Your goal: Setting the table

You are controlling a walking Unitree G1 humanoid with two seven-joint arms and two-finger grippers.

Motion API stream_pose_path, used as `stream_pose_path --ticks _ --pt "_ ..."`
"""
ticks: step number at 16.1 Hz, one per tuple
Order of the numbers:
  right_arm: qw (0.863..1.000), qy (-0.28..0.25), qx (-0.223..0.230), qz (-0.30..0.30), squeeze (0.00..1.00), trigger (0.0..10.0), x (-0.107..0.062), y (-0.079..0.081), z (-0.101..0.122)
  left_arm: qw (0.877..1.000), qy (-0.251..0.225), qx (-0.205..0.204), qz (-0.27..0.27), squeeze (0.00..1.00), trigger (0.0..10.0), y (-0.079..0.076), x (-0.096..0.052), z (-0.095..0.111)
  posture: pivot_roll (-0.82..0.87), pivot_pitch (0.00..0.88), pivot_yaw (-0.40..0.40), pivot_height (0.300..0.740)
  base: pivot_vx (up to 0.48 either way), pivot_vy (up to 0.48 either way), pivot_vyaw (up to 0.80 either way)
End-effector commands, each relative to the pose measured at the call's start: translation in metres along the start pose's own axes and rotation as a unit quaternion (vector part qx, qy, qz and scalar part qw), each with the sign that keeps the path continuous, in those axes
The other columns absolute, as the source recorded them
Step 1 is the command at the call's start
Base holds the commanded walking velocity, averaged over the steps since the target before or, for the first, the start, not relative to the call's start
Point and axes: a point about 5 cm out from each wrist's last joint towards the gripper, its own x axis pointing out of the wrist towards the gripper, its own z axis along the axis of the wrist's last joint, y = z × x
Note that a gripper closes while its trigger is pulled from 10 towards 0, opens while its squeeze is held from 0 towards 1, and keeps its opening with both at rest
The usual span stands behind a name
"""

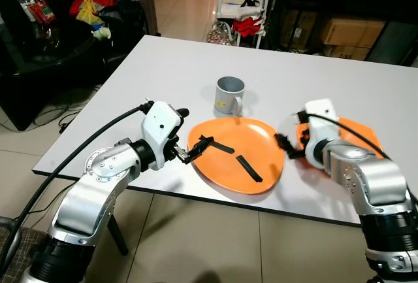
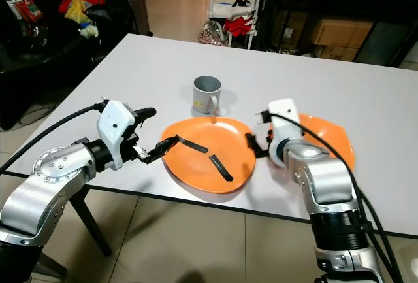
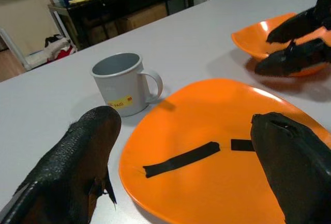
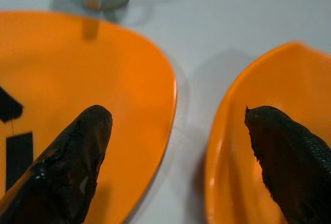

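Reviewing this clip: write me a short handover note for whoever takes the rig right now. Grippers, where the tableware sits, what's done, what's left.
Left gripper: open, at the near left rim of the large orange plate, holding nothing.
Right gripper: open, over the gap between the large plate and the smaller orange dish on its right, holding nothing.
Grey mug: upright on the white table, just behind the large plate, handle toward the plate. The plate has black tape strips on its face.
Done: plate, dish and mug are on the table near the front edge.
Left: final placement looks unsettled; no cutlery is visible. Probably nudge the plate into position next.
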Motion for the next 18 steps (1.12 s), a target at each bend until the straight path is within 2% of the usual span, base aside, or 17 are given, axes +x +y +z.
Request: stream_pose_path --ticks 1,3,8,9,10,11,12,13,15,16,18 --pt "1.0 0.008 -0.012 -0.003 0.0 10.0 0.0 0.002 0.004 1.0 0.002 0.009 -0.008 0.0 10.0 0.001 0.002 0.003 0.07 0.0 -0.032 0.74 0.0 0.0 0.0" --pt "0.999 0.027 0.001 -0.033 0.0 10.0 0.002 -0.002 0.001 1.0 0.002 0.01 -0.01 0.0 10.0 0.001 0.002 0.003 0.07 0.0 -0.033 0.74 0.0 0.0 0.0" --pt "0.997 0.07 0.016 -0.035 0.0 10.0 0.003 0.001 -0.01 1.0 0.004 0.014 -0.016 0.0 10.0 0.001 0.003 0.003 0.06 0.0 -0.023 0.74 0.0 0.0 0.0" --pt "0.997 0.071 0.017 -0.035 0.0 9.1 0.003 0.001 -0.012 1.0 0.005 0.015 -0.017 0.0 10.0 0.001 0.003 0.003 0.06 0.0 -0.02 0.74 0.0 0.0 0.0" --pt "0.996 0.074 0.017 -0.037 0.0 4.3 0.004 0.001 -0.013 1.0 0.007 0.016 -0.017 0.0 10.0 0.001 0.003 0.002 0.06 0.0 -0.019 0.74 0.0 0.0 0.0" --pt "0.996 0.077 0.017 -0.037 0.0 3.3 0.004 0.001 -0.014 1.0 0.007 0.016 -0.018 0.0 10.0 0.001 0.003 0.002 0.06 0.0 -0.02 0.74 0.0 0.0 0.0" --pt "0.996 0.08 0.017 -0.038 0.0 1.9 0.004 0.0 -0.015 1.0 0.008 0.016 -0.018 0.0 10.0 0.001 0.003 0.002 0.06 0.0 -0.02 0.74 0.0 0.0 0.0" --pt "0.996 0.084 0.015 -0.039 0.0 1.1 0.004 0.0 -0.017 1.0 0.007 0.016 -0.018 0.0 10.0 0.001 0.004 0.002 0.06 0.0 -0.021 0.74 0.0 0.0 0.0" --pt "0.995 0.089 0.013 -0.041 0.0 0.6 0.004 -0.001 -0.018 1.0 0.007 0.015 -0.018 0.0 10.0 0.0 0.004 0.002 0.06 0.0 -0.021 0.74 0.0 0.0 0.0" --pt "0.995 0.093 0.01 -0.042 0.0 0.0 0.004 -0.002 -0.019 1.0 0.007 0.014 -0.017 0.0 10.0 0.001 0.004 0.002 0.07 0.0 -0.025 0.74 0.0 0.0 0.0" --pt "0.994 0.1 0.005 -0.044 0.0 0.0 0.003 -0.005 -0.022 1.0 0.005 0.013 -0.017 0.0 10.0 0.0 0.004 0.001 0.07 0.0 -0.025 0.74 0.0 0.0 0.0"
